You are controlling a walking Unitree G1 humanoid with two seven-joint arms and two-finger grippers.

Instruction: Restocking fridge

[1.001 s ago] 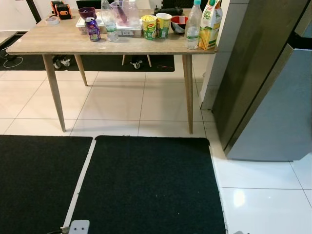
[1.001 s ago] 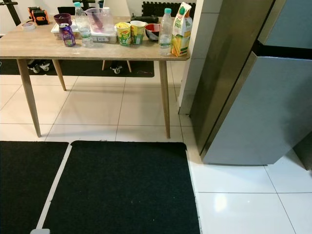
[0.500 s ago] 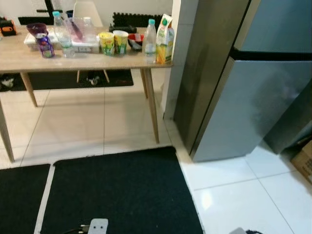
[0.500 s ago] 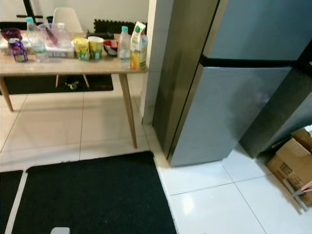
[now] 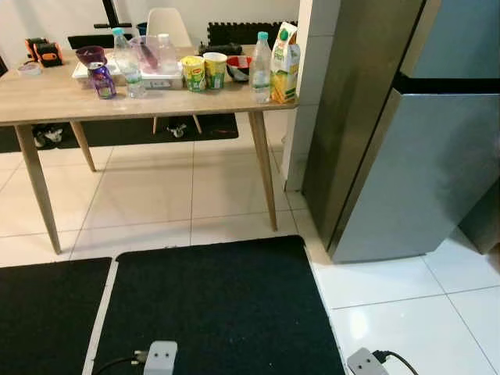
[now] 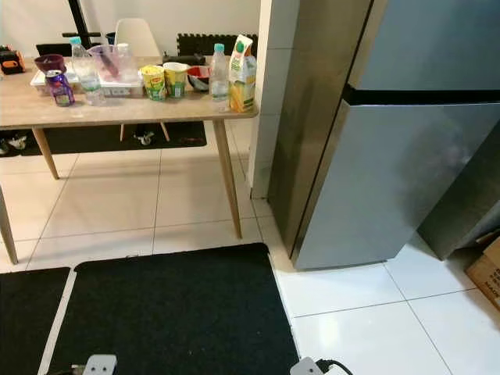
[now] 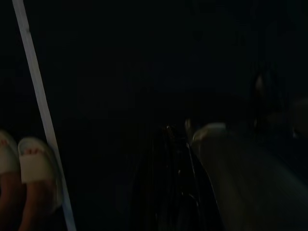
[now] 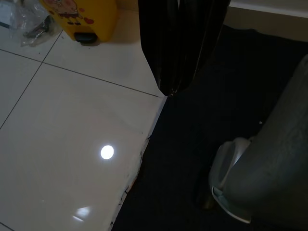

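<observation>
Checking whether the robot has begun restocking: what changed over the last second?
Both grippers shifted and the head camera swung, right toward the fridge, then partly back. The juice carton, water bottles and cup noodles stand unmoved on the table; the fridge stays shut. Nothing was grasped.

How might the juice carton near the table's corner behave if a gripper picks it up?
The juice carton is tall and narrow, so a high nudge would probably tip it. Its cardboard walls may dent under a firm squeeze. It stands close to the table edge, so a topple could carry it off.
</observation>
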